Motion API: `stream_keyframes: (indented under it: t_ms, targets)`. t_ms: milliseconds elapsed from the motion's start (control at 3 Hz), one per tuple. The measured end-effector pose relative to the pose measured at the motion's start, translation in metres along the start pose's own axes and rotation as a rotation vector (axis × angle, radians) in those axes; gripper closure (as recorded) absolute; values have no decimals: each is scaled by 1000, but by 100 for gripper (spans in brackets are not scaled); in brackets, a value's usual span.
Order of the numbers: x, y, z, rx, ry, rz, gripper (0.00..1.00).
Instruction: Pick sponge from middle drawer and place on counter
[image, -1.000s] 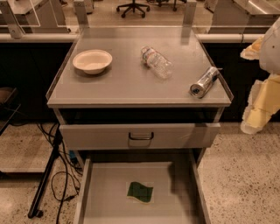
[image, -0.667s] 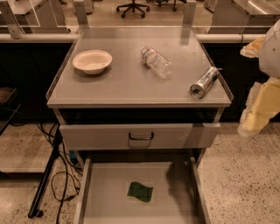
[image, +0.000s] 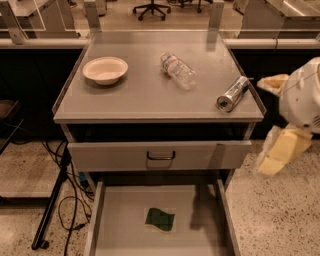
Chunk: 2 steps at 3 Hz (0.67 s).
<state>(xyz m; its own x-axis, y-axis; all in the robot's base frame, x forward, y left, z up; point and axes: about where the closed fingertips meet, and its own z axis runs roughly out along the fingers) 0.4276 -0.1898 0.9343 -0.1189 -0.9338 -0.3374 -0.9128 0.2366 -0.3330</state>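
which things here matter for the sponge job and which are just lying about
For the job: sponge in the middle drawer, counter, claw off to the right of the counter.
Just lying about: bowl, plastic bottle, can, all on the counter.

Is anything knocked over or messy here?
Yes: the water bottle and the can lie on their sides on the counter. The bowl sits upright. The gripper hangs off the counter's right side.
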Motion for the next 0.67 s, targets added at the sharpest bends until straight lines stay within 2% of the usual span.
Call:
stream_keyframes:
  t_ms: [333,667]
  targets:
    - [4,13,60,-73,-127,-27,0]
    - [2,13,54,-64,-116,-30,0]
